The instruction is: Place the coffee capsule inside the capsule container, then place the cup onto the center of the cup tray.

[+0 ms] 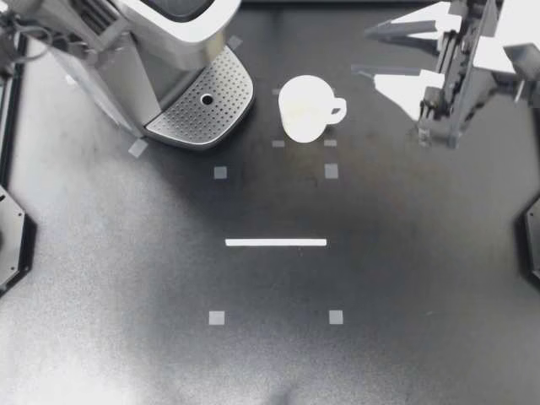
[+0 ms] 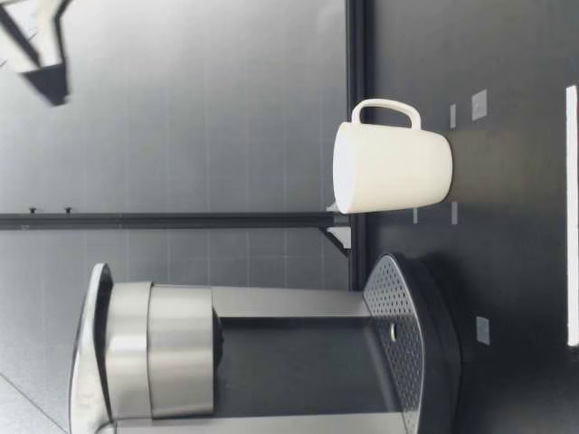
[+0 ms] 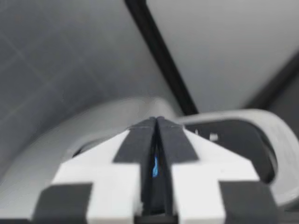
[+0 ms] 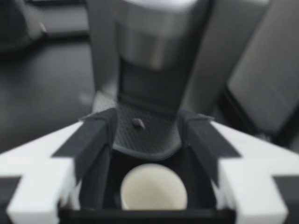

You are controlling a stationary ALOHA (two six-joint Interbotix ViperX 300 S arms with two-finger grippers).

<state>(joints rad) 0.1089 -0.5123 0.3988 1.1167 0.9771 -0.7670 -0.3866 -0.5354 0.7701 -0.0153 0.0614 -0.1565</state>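
- Top view: white cup upright on the black table, just beside the perforated cup tray but not on it; small gap btw them. Handle points away from the coffee machine, twd my right gripper.
- Right gripper sits near the cup on the handle side, fingers spread wide, nothing in them.
- White tape strip lies mid-table, well apart from the cup.
- Low view: cup stands upright on the table, beside the machine. Cup tray has nothing on it.
- Left wrist view: left gripper has its fingers pressed together right over the machine's grey top.
- A thin blue sliver shows in the seam btw the fingers; can't tell what it is. Dark recess in the machine lies just beside the fingertips.
- Right wrist view: fingers wide apart, gripping nothing. Cup sits ahead in the gap btw them, untouched. Cup tray and machine lie beyond it.
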